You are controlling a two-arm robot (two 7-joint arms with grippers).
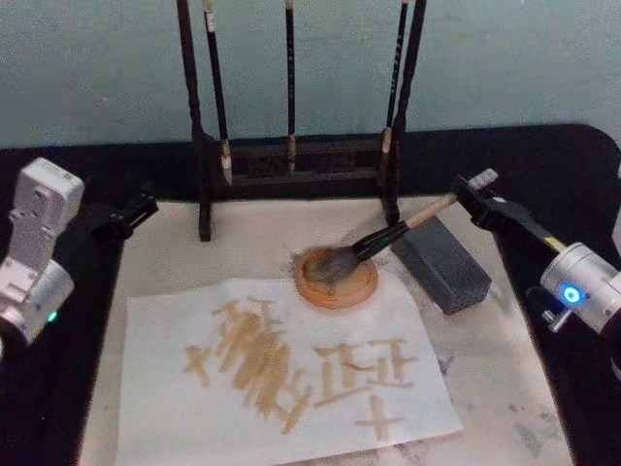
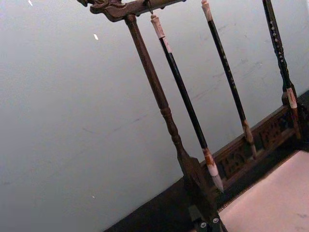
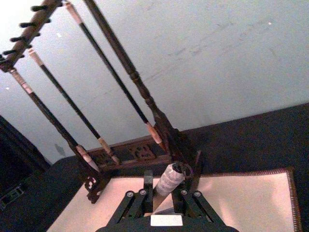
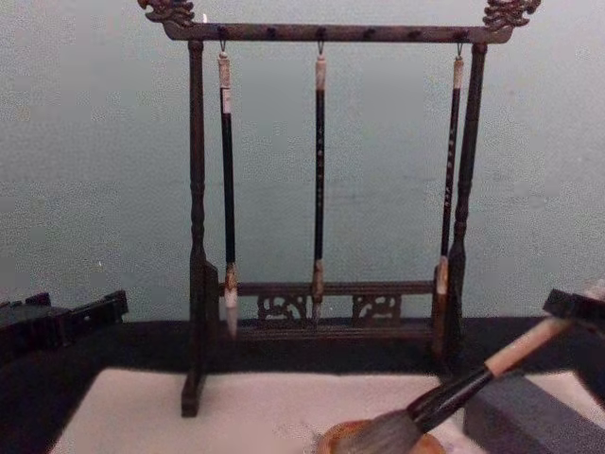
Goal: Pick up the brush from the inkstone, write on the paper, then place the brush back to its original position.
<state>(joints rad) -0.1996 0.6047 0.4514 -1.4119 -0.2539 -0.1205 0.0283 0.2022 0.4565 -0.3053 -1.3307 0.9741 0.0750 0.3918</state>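
Observation:
The brush lies slanted, its bushy head down in the round tan inkstone and its pale handle rising to the right. My right gripper is shut on the handle's top end; in the right wrist view the handle end sits clamped between the black fingers. In the chest view the brush runs up to that gripper. The paper lies in front of the inkstone, covered with tan strokes. My left gripper is open at the table's left edge, away from everything.
A dark wooden brush rack with three thin hanging brushes stands behind the inkstone. A grey block lies right of the inkstone, under the brush handle. A cream felt mat lies under the paper on the black table.

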